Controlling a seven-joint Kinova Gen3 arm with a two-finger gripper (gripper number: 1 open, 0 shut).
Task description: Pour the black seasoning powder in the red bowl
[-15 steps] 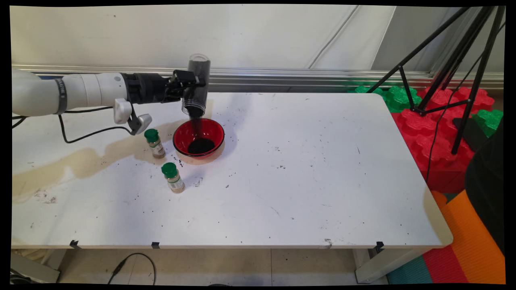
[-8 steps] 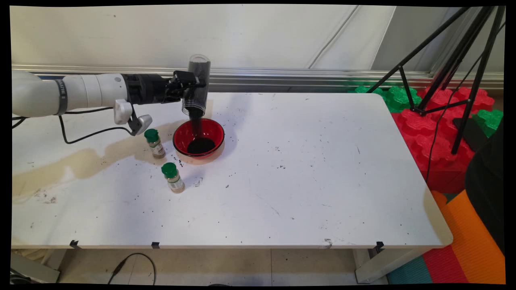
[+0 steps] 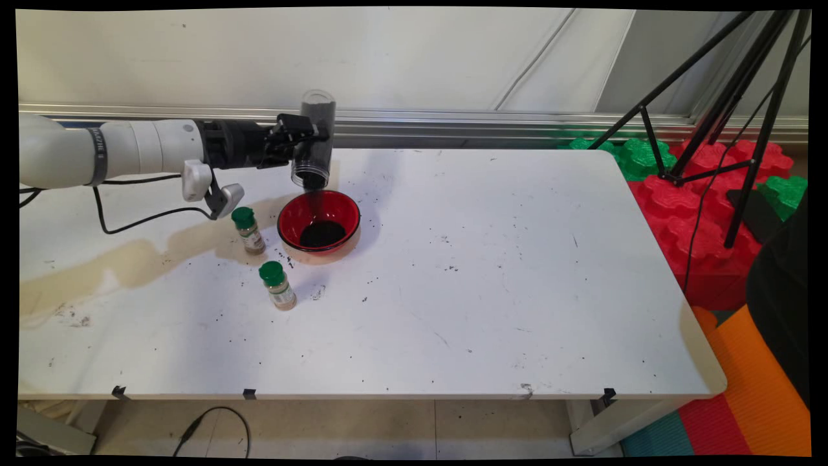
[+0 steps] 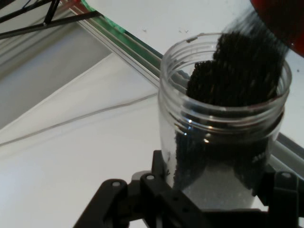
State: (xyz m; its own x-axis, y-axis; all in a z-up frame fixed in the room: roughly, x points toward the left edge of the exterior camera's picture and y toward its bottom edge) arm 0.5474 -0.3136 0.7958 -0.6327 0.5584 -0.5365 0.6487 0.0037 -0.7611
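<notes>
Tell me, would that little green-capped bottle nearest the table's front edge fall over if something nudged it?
Probably. The green-capped bottle stands upright, tall and narrow, so a push near its cap would likely tip it. Being round, it might then roll. It looks small and probably light.

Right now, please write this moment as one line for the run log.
gripper: shut on clear jar | jar: upended above red bowl | dark grains: falling into bowl | nearby: two green-capped bottles

White table (image 3: 491,278) with red bowl (image 3: 319,221), two green-capped bottles (image 3: 248,230) (image 3: 277,285), perhaps spilled dark grains (image 3: 369,285).
</notes>
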